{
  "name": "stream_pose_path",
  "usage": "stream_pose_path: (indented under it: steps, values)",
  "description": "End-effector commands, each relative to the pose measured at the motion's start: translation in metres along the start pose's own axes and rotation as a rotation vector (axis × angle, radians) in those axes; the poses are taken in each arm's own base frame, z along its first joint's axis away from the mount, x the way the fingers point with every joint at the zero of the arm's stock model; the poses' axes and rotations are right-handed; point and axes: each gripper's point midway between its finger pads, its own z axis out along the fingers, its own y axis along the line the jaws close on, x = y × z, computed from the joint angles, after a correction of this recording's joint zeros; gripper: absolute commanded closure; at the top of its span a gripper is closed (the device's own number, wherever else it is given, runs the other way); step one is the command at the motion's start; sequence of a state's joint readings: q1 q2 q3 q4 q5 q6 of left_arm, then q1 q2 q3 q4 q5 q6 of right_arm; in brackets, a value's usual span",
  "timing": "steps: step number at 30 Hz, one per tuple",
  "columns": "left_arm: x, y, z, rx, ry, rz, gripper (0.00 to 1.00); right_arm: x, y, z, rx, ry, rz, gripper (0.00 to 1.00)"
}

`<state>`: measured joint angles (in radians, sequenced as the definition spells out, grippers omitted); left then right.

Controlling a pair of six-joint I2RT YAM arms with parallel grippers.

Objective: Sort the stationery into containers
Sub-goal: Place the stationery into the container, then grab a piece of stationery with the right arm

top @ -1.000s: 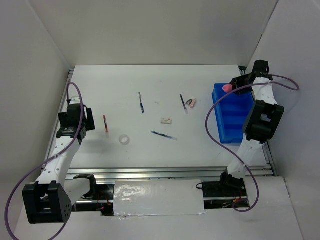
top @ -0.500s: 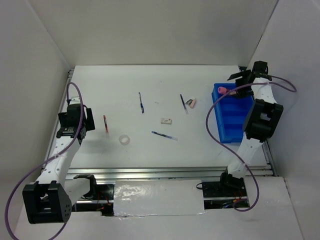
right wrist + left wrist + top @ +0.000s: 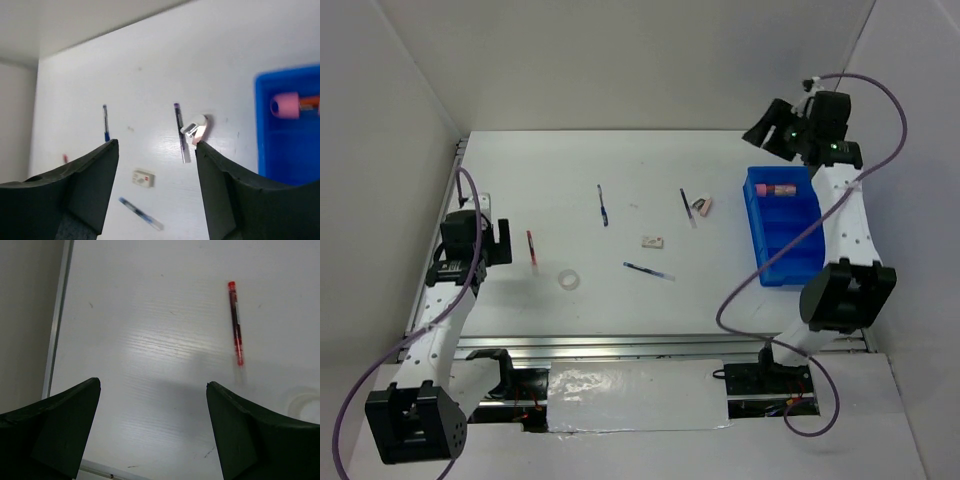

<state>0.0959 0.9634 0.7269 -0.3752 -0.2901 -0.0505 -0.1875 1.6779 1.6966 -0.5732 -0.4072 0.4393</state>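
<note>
Top view: the fat pink marker tube (image 3: 780,188) lies at the far end of the bright blue rectangular plastic bin (image 3: 782,232), so one piece looks sorted. The right end effector (image 3: 765,130) hangs beyond the bin's far corner, near the side wall.

Left wrist view: the left end effector (image 3: 152,385) gapes wide and empty over the white counter (image 3: 150,315). The thin red pen (image 3: 235,322) lies ahead, and the counter's left edge is close.

Right wrist view: the jaws stand apart, holding nothing. The likely next move is a reach to the thin dark-blue pen (image 3: 179,132) on open counter.
</note>
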Motion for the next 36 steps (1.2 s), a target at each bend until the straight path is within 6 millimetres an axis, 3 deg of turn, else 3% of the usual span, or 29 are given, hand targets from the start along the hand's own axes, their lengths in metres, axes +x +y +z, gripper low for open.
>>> stream_pose_path:
  steps: [1, 5, 6, 7, 11, 14, 20, 22, 25, 36]
  values:
    - [-0.020, -0.024, -0.018, 0.197, -0.084, 0.103, 0.01, 0.028, 0.064, -0.024, -0.137, -0.020, -0.539, 0.31]
    - [-0.023, -0.041, -0.032, 0.316, -0.125, 0.146, 0.01, 0.089, 0.085, -0.014, -0.144, 0.091, -0.794, 0.36]
    - [-0.022, -0.043, -0.033, 0.328, -0.124, 0.152, 0.01, 0.109, 0.082, -0.008, -0.135, 0.128, -0.834, 0.36]
    - [-0.021, -0.045, -0.035, 0.347, -0.125, 0.158, 0.01, 0.134, 0.097, -0.004, -0.178, 0.162, -0.917, 0.36]
    - [-0.016, -0.055, -0.039, 0.426, -0.108, 0.184, 0.01, 0.206, 0.101, 0.027, -0.231, 0.324, -1.124, 0.32]
    - [-0.015, -0.058, -0.041, 0.453, -0.113, 0.202, 0.01, 0.241, 0.100, 0.054, -0.246, 0.450, -1.201, 0.31]
    - [-0.013, -0.059, -0.041, 0.470, -0.110, 0.206, 0.01, 0.287, 0.091, 0.091, -0.258, 0.587, -1.302, 0.27]
    - [-0.012, -0.058, -0.039, 0.469, -0.104, 0.205, 0.01, 0.299, 0.078, 0.100, -0.220, 0.617, -1.356, 0.24]
    - [-0.011, -0.058, -0.039, 0.468, -0.100, 0.202, 0.01, 0.310, 0.075, 0.110, -0.206, 0.623, -1.383, 0.23]
    - [-0.010, -0.059, -0.036, 0.468, -0.095, 0.202, 0.01, 0.337, 0.063, 0.112, -0.265, 0.725, -1.434, 0.21]
